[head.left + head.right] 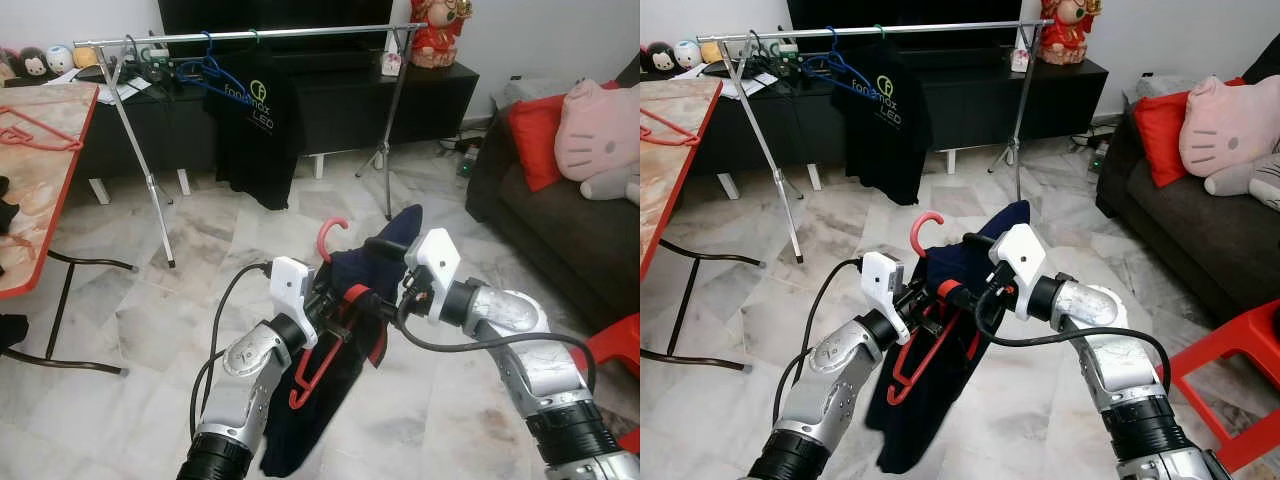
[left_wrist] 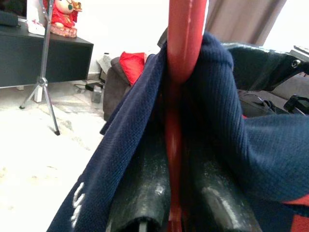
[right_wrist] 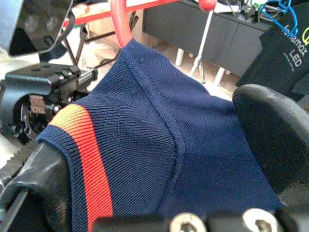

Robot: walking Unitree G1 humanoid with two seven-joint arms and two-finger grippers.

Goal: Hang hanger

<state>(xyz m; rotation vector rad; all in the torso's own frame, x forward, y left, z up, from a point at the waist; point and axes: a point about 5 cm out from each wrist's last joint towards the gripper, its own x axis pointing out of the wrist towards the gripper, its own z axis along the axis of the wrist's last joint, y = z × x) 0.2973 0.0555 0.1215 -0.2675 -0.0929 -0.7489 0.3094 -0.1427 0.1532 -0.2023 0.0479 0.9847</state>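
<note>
A red hanger (image 1: pixel 322 352) carrying a navy shirt (image 1: pixel 352 300) hangs in mid-air before the robot, hook up, well short of the clothes rail (image 1: pixel 250 36). The left claw (image 1: pixel 338 312) is clenched on the hanger's neck. The right claw (image 1: pixel 385 270) straddles the shirt's shoulder, fingers (image 3: pixel 277 130) apart around the cloth. A black T-shirt (image 1: pixel 252 120) hangs on the rail.

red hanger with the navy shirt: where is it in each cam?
Left eye: red hanger centre, hook up, between both claws.
Right eye: centre-left.
Left wrist: red bar running up the middle between the fingers.
Right wrist: red neck at top edge.
Shared landmark: navy shirt.
</note>
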